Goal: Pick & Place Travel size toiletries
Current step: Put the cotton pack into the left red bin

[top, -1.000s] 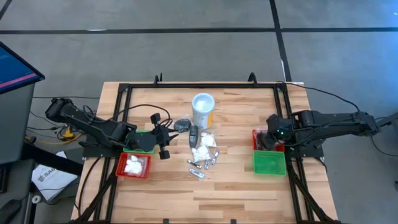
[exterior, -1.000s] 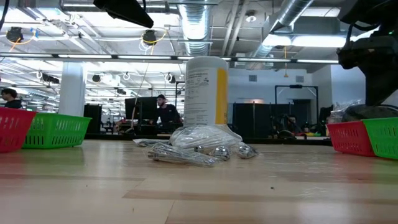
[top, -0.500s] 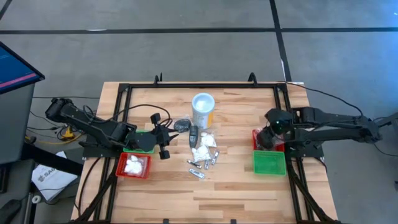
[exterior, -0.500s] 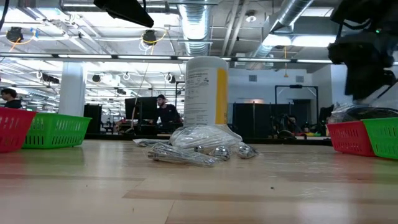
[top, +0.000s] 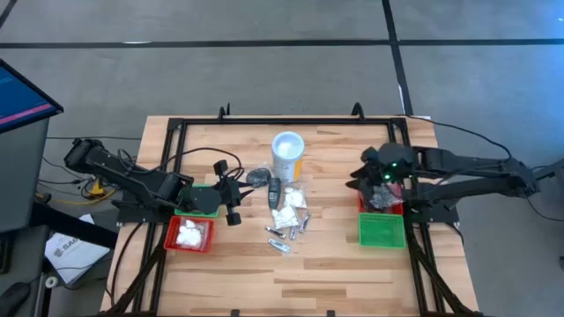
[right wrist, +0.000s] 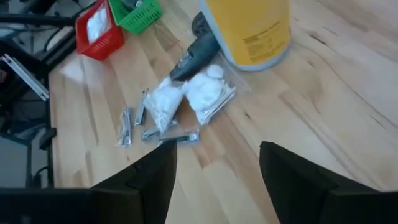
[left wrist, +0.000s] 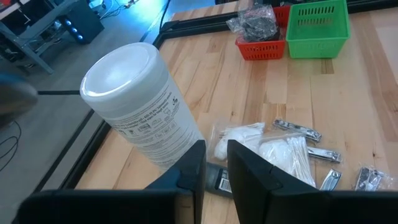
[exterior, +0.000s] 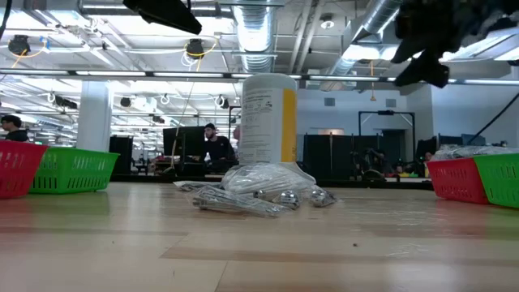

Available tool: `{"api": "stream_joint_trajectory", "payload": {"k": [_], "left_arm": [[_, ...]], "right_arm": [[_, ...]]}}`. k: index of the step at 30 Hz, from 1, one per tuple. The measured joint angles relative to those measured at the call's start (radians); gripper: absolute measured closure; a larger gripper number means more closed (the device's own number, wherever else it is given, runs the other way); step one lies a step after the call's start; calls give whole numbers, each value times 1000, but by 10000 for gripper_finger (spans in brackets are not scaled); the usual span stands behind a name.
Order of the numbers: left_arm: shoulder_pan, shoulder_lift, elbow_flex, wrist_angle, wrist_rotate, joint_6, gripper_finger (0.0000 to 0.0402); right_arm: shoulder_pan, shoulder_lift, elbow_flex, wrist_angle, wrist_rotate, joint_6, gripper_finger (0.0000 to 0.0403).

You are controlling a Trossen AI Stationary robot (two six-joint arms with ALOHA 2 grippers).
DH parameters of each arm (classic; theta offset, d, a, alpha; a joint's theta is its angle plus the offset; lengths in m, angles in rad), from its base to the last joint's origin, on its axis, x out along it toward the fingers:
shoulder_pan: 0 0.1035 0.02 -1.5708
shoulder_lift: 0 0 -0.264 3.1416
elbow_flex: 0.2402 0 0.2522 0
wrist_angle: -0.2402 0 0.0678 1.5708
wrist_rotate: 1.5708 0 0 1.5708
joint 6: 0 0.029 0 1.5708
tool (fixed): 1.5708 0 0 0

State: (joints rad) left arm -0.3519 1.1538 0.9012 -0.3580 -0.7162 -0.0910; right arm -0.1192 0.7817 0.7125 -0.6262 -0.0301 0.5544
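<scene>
Near the middle of the tabletop [top: 335, 264] the travel size toiletries [top: 286, 216] lie in a loose heap: white packets [right wrist: 186, 96], a dark oblong piece [right wrist: 193, 56] and thin silvery tubes [left wrist: 305, 134], all just beside the tall white canister [top: 288, 155], which stands toward the far edge. By the right edge sit a red tray [top: 381, 202] holding a crumpled dark bundle and, just beside it toward the near edge, a green tray [top: 381, 231]. The right gripper [top: 359, 179] hangs above the bare wood between that red tray and the heap, its fingers spread wide and empty; that reads as a drop finished and a reach toward the heap beginning. Toward the left edge a second red tray [top: 190, 233] holds white packets, with another green tray [top: 204, 199] under the waiting left arm. The left gripper [left wrist: 211, 168] points at the canister and heap with its fingers drawn narrow, nothing visible between them. Sorting by kind seems the intent: white items left, dark ones right.
</scene>
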Motion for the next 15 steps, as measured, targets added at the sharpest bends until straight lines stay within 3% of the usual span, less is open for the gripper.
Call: {"api": "stream_joint_trajectory", "payload": {"k": [15], "left_arm": [[0, 0, 0, 17, 0, 0, 344]], "right_arm": [[87, 366, -1, 240, 0, -58, 204]]}}
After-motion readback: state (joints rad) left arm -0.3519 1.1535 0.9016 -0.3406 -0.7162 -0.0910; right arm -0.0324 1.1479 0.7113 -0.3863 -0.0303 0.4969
